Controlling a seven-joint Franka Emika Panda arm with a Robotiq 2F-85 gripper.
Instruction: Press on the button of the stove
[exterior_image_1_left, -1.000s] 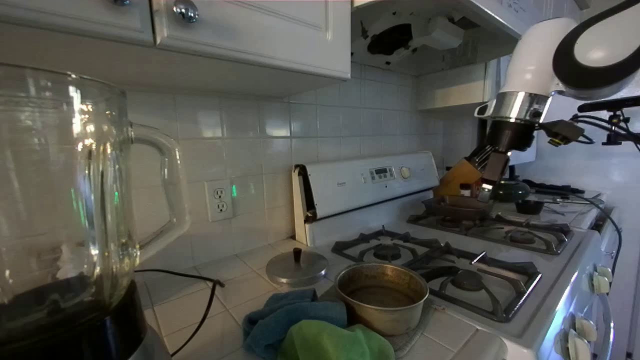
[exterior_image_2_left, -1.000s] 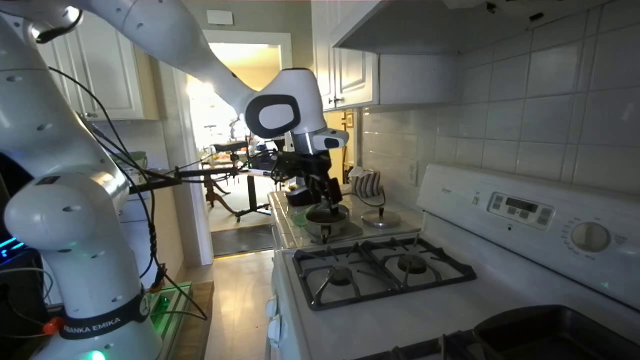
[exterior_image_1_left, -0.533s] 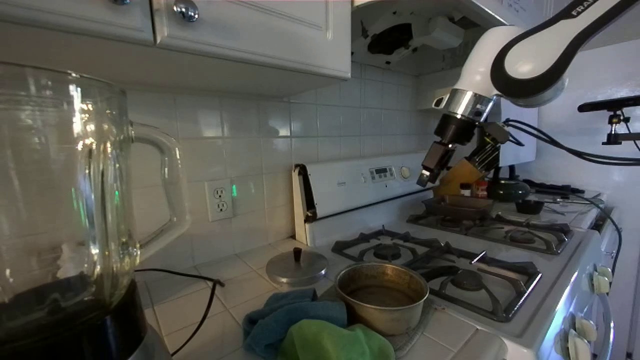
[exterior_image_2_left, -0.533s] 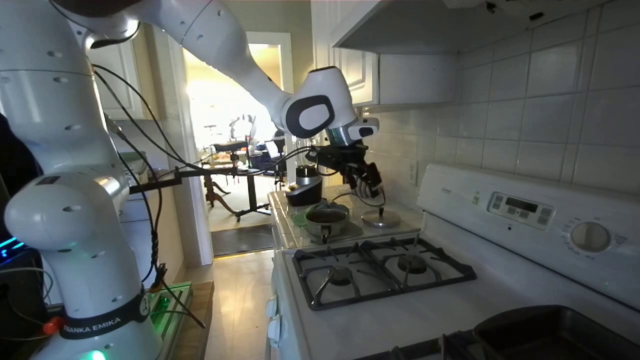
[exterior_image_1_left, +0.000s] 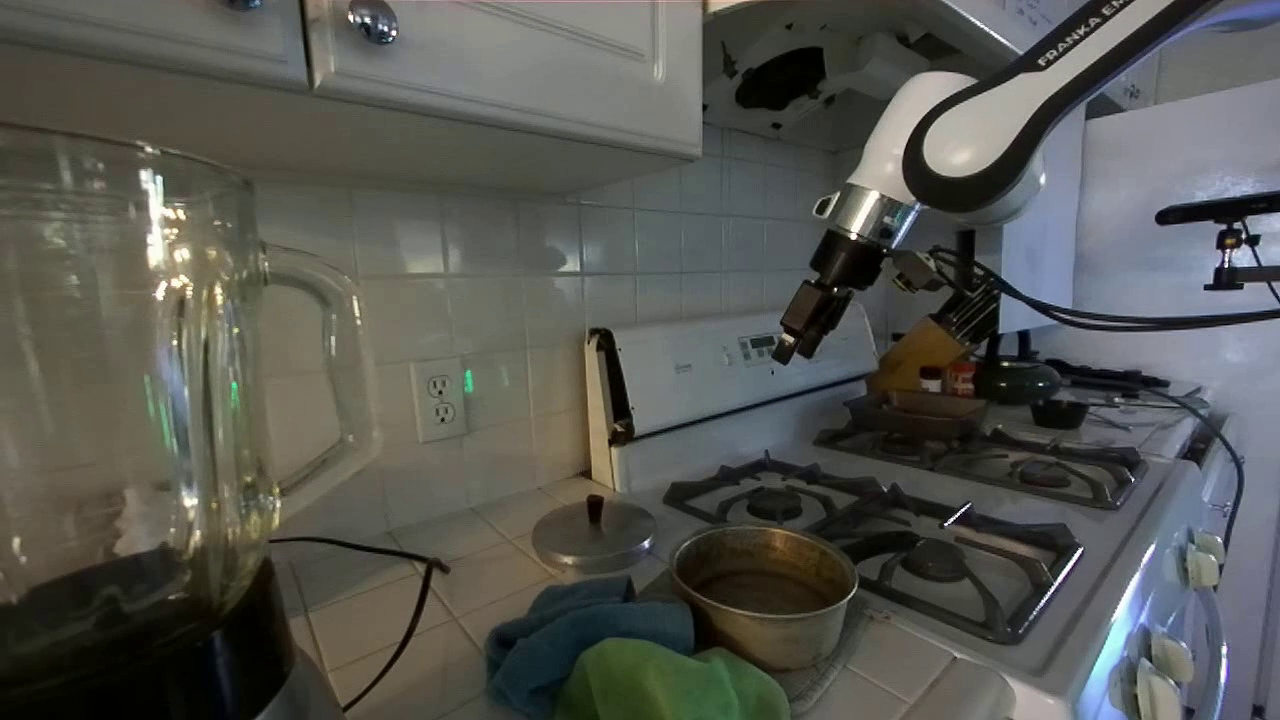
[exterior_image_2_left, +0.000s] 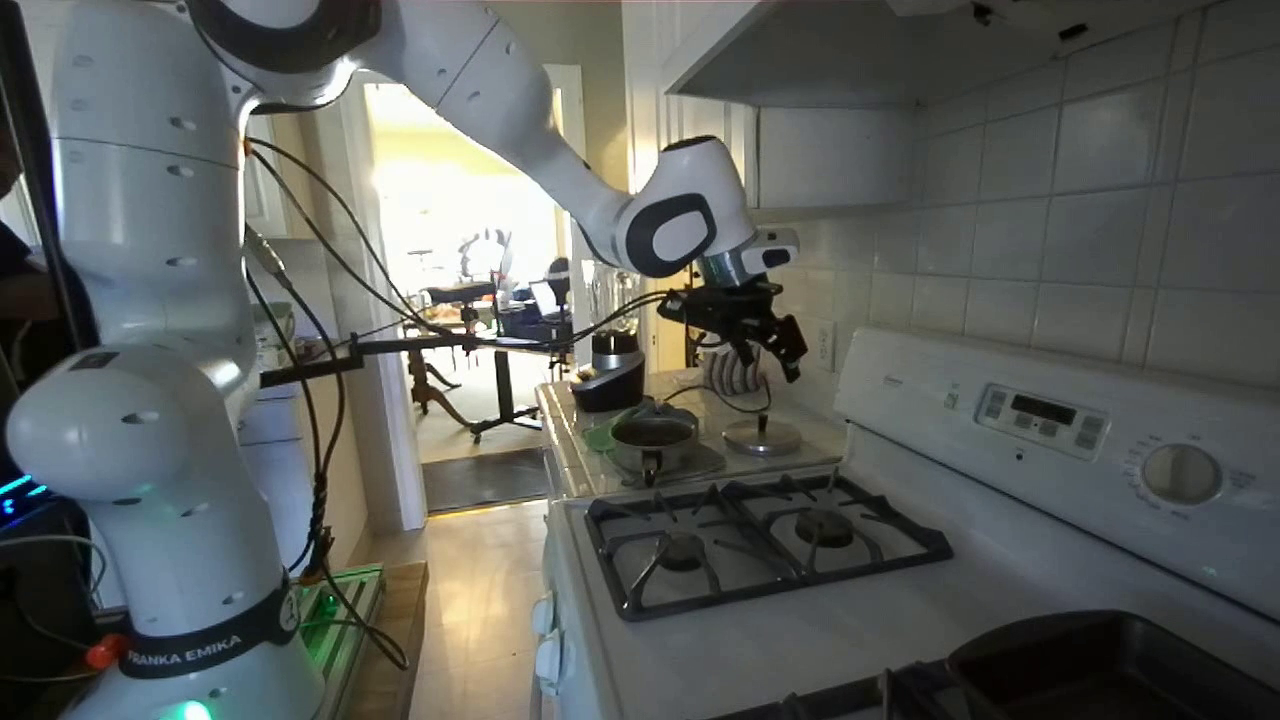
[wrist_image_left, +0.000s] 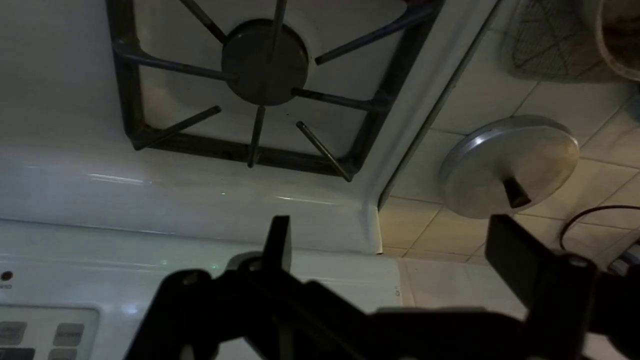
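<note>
— Tiled wall (exterior_image_1_left: 490, 330) closes off the back, and the stove (exterior_image_2_left: 850, 620) stands against it. Why set the keypad (exterior_image_2_left: 1041, 420) up on the back panel (exterior_image_2_left: 1120, 500)?

— Likely to lift its buttons (wrist_image_left: 68, 334) clear of spills, and the slant should make them easy to read. In an exterior view it sits at the right, just left of the knob (exterior_image_2_left: 1181, 474)

— And the pot (exterior_image_1_left: 765, 600)?

— It stands on a mat (wrist_image_left: 540, 50) just beside the stove, I'd guess to spare the counter (exterior_image_1_left: 450, 650) its heat. The lid (exterior_image_1_left: 594, 540) rests near it, grip upward for easy lifting, and the blue cloth (exterior_image_1_left: 570, 640) and green cloth (exterior_image_1_left: 670, 690) lie beside it, perhaps as pot holders. The baking pan (exterior_image_2_left: 1090, 650) at the near right in an exterior view sits on the stove, maybe for want of counter room

— So where is the gripper (wrist_image_left: 390, 225)?

— In the air by the stove's end nearest the pot, touching nothing that I can see, its 2 fingers (wrist_image_left: 512, 260) spread wide and gripping nothing. The wrist view puts the keypad off to the left, so I judge the press not yet made

— Why so wide?

— No clear reason, since pushing 1 button needs no grasp. I'd bring the fingers together and shift toward the keypad first: spread tips could catch 2 buttons. Which button is meant, I can't tell
</note>
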